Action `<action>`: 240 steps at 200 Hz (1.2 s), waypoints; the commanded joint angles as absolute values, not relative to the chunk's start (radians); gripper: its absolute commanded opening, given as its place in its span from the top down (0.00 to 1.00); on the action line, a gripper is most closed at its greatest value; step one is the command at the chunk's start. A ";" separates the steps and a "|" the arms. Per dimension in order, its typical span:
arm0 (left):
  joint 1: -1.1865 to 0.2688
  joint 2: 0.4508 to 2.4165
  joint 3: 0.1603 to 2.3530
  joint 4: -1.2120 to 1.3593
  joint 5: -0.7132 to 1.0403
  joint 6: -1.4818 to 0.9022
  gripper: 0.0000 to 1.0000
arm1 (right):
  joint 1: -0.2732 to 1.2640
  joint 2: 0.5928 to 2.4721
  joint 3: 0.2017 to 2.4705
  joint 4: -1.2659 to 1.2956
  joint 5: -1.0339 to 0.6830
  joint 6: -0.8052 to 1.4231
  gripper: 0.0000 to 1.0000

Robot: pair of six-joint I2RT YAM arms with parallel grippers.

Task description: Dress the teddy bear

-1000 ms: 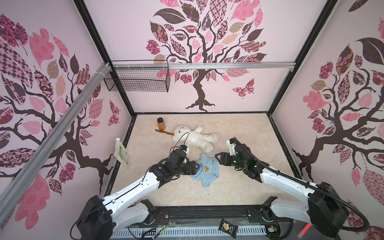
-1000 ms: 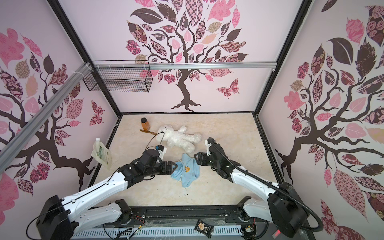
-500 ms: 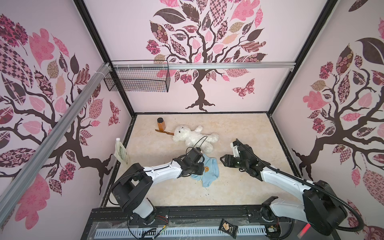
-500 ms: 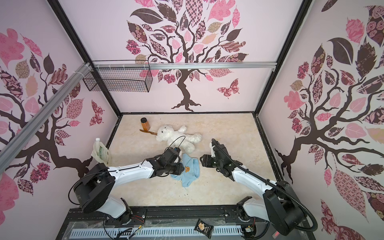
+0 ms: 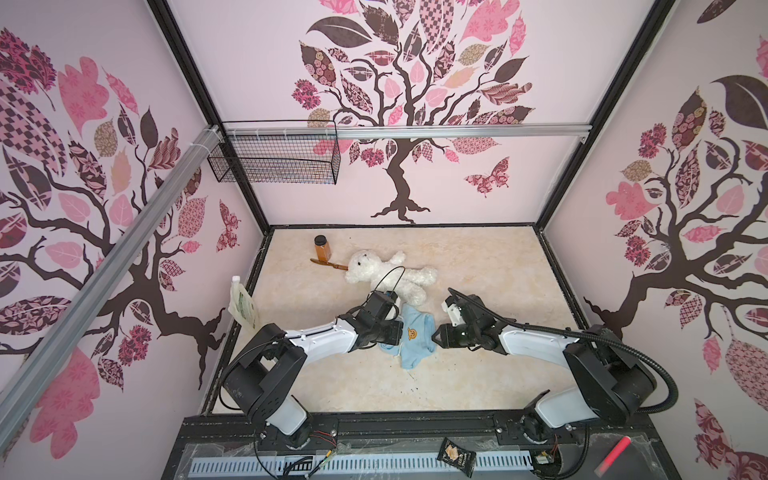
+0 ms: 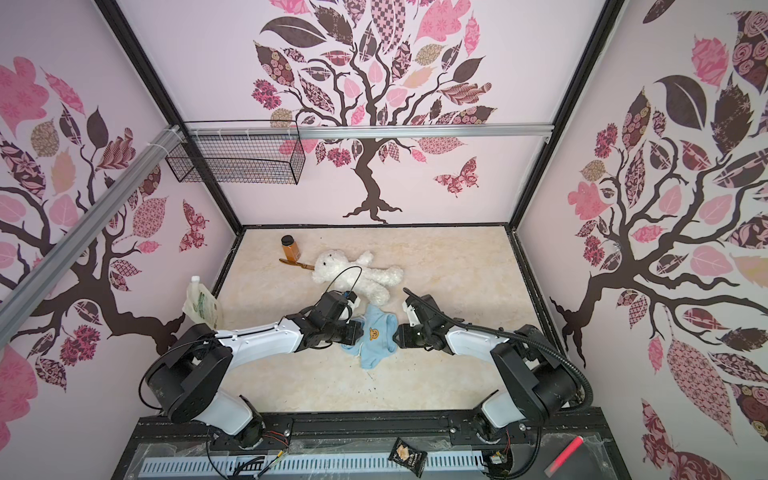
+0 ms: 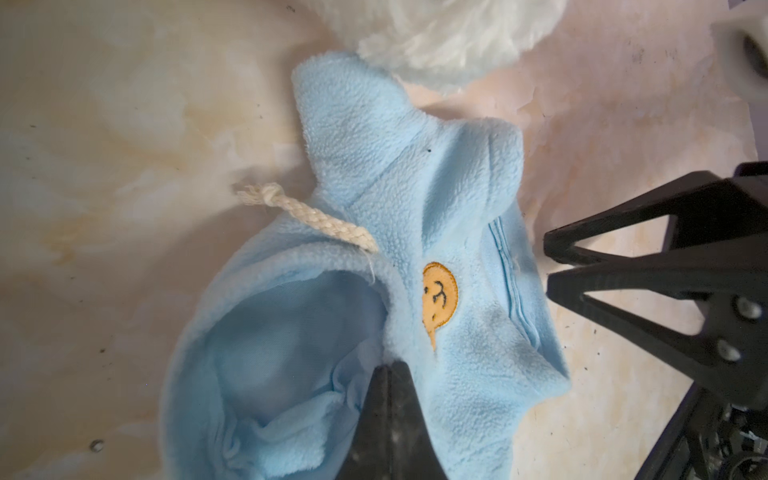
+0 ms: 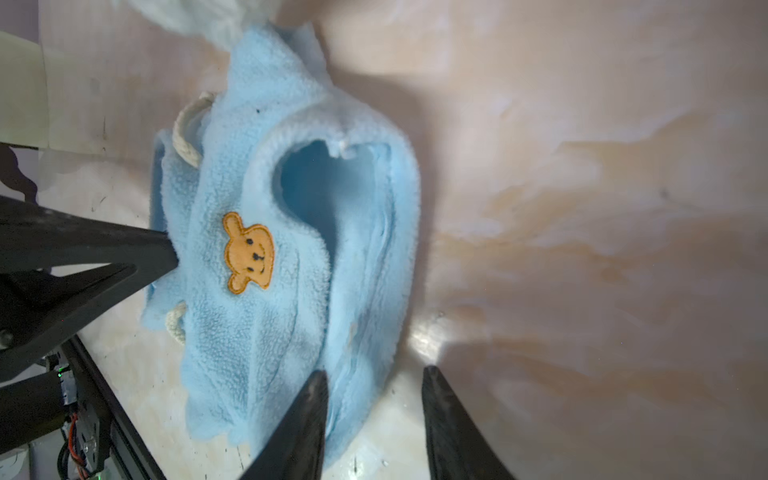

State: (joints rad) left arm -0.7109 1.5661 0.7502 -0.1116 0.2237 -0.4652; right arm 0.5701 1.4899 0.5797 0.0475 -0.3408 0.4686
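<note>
The white fluffy teddy bear (image 5: pixel 386 276) (image 6: pixel 353 274) lies on its back near the middle of the floor, head toward the left. Just in front of it lies a small light blue hooded shirt (image 5: pixel 413 338) (image 6: pixel 376 338) with an orange bear-face patch (image 8: pixel 248 251). My left gripper (image 5: pixel 401 328) (image 7: pixel 390 365) is shut on the shirt's fleece at the rim of the hood opening. My right gripper (image 5: pixel 434 336) (image 8: pixel 374 374) is at the shirt's opposite edge. It is open, with one finger (image 8: pixel 307 415) over the fabric and the hem lying in the gap.
An amber jar (image 5: pixel 322 246) and a brown stick-like item (image 5: pixel 328 264) lie at the back left, by the bear's head. A white pouch (image 5: pixel 242 305) leans on the left wall. A wire basket (image 5: pixel 274 156) hangs high on the back left.
My left arm has stretched low along the floor and its gripper has shut on the shirt. My right gripper has come down to the shirt's edge and its jaws have narrowed.
</note>
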 commanded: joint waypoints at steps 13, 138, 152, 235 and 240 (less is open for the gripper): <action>-0.695 1.548 0.706 -0.066 0.262 -0.451 0.96 | 0.586 1.556 0.600 0.102 -0.360 0.495 0.64; -0.507 1.408 0.673 -0.321 -0.202 -0.552 0.79 | 0.585 1.424 0.688 0.061 -0.156 0.382 0.45; -0.435 1.352 0.670 -0.350 -0.259 -0.578 0.60 | 0.584 1.432 0.728 0.084 -0.136 0.376 0.41; -0.400 1.279 0.799 -0.280 -0.033 -0.606 0.24 | 0.584 1.809 1.066 0.145 -0.135 0.350 0.25; -0.401 1.286 0.809 -0.278 -0.019 -0.608 0.23 | 0.585 1.831 1.083 0.133 -0.150 0.351 0.27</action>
